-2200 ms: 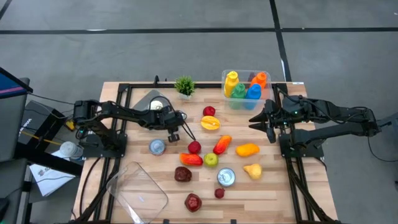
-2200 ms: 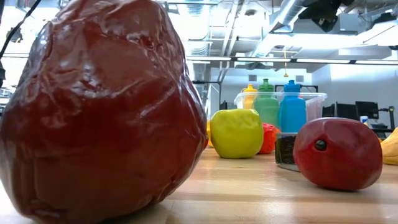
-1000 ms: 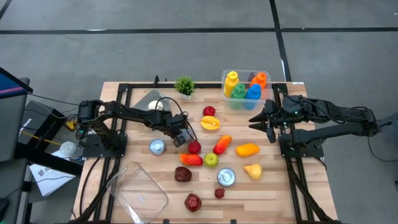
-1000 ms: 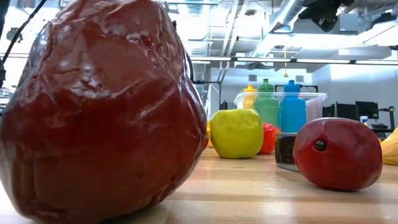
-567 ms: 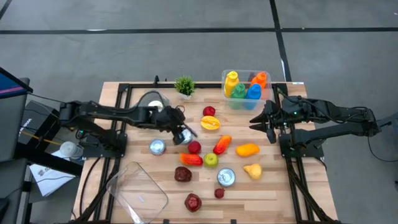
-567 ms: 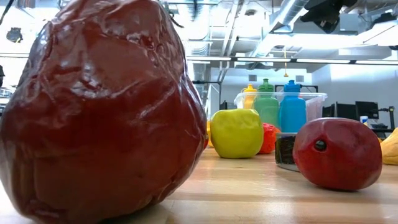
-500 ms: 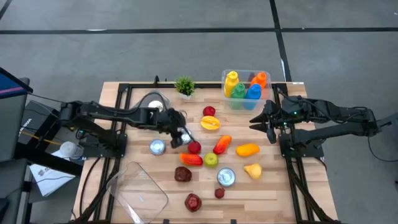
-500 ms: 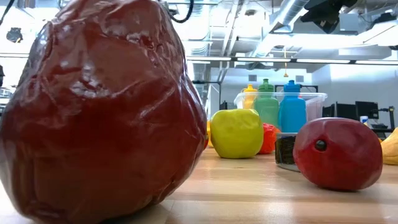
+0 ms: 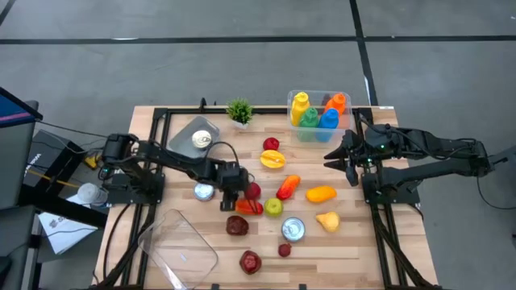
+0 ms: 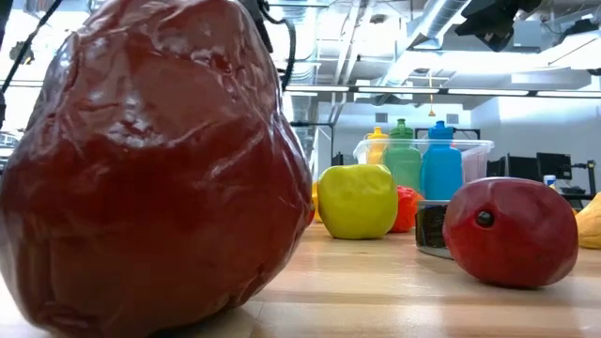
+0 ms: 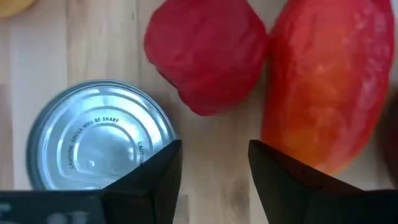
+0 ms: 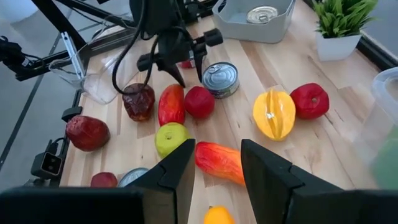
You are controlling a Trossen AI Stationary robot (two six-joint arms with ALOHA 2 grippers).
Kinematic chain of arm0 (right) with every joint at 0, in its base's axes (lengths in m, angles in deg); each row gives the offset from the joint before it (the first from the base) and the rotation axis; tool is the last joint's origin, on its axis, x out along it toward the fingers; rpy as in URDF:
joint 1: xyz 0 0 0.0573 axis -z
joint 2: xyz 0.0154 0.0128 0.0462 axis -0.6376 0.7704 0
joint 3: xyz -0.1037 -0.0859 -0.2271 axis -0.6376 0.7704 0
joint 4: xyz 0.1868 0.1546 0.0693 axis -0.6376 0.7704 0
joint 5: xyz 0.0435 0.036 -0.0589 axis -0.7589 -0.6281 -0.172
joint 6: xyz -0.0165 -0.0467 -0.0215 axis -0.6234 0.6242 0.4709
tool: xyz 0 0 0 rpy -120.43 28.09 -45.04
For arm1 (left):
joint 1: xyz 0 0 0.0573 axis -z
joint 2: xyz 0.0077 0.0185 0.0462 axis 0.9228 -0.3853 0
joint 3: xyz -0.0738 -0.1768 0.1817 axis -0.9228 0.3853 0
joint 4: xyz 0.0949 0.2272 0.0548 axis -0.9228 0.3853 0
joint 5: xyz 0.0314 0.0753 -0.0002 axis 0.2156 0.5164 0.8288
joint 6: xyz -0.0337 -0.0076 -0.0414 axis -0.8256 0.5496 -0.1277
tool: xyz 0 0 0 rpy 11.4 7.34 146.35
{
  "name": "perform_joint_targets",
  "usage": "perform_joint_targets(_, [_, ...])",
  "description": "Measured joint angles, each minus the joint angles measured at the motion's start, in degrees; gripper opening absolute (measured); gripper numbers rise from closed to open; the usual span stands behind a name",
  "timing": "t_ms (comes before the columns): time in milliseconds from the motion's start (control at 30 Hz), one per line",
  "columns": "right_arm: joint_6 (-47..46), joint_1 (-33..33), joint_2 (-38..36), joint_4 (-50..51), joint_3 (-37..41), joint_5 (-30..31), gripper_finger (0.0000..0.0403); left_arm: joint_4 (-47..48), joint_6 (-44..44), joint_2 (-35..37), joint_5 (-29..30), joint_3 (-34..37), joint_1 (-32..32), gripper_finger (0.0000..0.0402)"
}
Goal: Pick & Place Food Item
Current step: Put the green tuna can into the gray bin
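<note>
Red pepper (image 9: 248, 207) lies mid-table just right of a tin can (image 9: 204, 191), and the left gripper (image 9: 229, 199), shut a moment ago, has half opened above them, empty, apparently preparing a grasp, while the right gripper (image 9: 332, 157) waits, partly open, at far right.

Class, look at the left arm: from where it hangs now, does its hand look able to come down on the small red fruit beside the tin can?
Probably yes. The left hand hangs open just above the table, with the small red fruit right ahead, bare on top. The tin can and the long red-orange fruit crowd its sides, so finger room looks tight.
</note>
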Motion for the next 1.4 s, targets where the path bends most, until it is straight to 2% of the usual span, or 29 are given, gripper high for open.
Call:
perform_joint_targets(100, [0.0,0.0,0.0,0.1,0.0,0.0,0.0122,0.2,-1.8,-1.1,4.1,-0.2,1.4,0.0177])
perform_joint_targets(200, [0.0,0.0,0.0,0.1,0.0,0.0,0.0122,0.5,-2.8,-1.4,5.2,-0.2,1.4,0.0172])
perform_joint_targets(433, [0.0,0.0,0.0,0.1,0.0,0.0,0.0122,3.4,-7.7,-0.9,10.5,0.0,0.2,0.0124])
perform_joint_targets(700, [0.0,0.0,0.0,0.0,0.0,0.0,0.0122,5.4,-8.4,2.0,11.1,0.3,0.4,0.0114])
perform_joint_targets(1067, [0.0,0.0,0.0,0.0,0.0,0.0,0.0122,5.2,-4.6,2.0,11.1,0.3,-1.8,0.0114])
perform_joint_targets(1400, [0.0,0.0,0.0,0.2,0.0,0.0,0.0122,3.3,0.1,-1.0,5.7,-0.1,-2.9,0.0113])
